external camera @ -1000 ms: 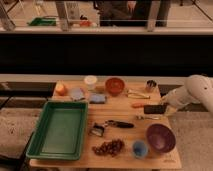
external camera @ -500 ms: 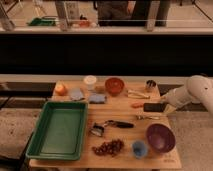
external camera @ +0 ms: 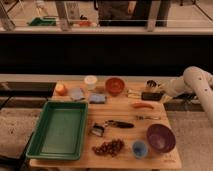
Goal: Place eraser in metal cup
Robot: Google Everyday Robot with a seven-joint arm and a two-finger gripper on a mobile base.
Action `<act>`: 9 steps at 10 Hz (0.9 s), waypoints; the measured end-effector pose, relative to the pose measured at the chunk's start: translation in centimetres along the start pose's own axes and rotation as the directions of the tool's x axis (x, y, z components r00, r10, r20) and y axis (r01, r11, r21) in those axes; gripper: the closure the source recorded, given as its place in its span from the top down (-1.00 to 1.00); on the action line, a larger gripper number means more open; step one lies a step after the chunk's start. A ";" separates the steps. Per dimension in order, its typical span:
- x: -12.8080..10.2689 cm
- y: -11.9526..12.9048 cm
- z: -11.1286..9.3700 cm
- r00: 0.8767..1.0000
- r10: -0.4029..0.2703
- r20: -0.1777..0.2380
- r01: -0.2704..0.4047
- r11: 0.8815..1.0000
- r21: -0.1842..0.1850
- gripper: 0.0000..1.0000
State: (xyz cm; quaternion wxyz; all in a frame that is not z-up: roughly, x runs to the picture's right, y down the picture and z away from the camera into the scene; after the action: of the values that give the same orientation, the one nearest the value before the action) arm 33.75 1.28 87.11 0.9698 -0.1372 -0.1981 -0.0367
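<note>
The eraser [external camera: 150, 96] is a small black block held at the tip of my gripper [external camera: 159, 95], which reaches in from the right on a white arm. The eraser hangs just in front of and slightly below the metal cup [external camera: 151, 84], a small silver cup at the back right of the wooden table. The eraser appears raised off the tabletop. The gripper's tips are partly hidden behind the eraser.
A green tray [external camera: 59, 129] fills the left. A white cup [external camera: 90, 81], red bowl [external camera: 115, 85] and orange fruit [external camera: 60, 89] stand at the back. A carrot [external camera: 142, 105], black-handled utensil [external camera: 114, 124], grapes [external camera: 109, 147], blue cup [external camera: 139, 148] and purple bowl [external camera: 161, 137] lie nearer.
The gripper and the eraser have moved together away from the table's middle right, back toward the metal cup.
</note>
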 end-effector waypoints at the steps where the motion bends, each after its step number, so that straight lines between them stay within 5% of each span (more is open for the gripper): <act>1: 0.1 -0.9 0.4 1.000 -0.004 0.009 0.004 1.000 0.012 -0.95; 3: 0.0 -2.2 1.0 0.999 -0.020 0.025 0.019 0.998 0.052 -0.95; 5: 0.3 -2.7 1.4 0.999 -0.045 0.023 0.042 0.991 0.131 -0.95; 9: 1.0 -4.2 2.8 0.998 -0.060 0.025 0.054 0.977 0.205 -0.95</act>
State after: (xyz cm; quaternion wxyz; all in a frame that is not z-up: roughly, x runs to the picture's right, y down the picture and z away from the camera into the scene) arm 33.09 -2.01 91.04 0.9742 -0.0317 -0.2196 -0.0420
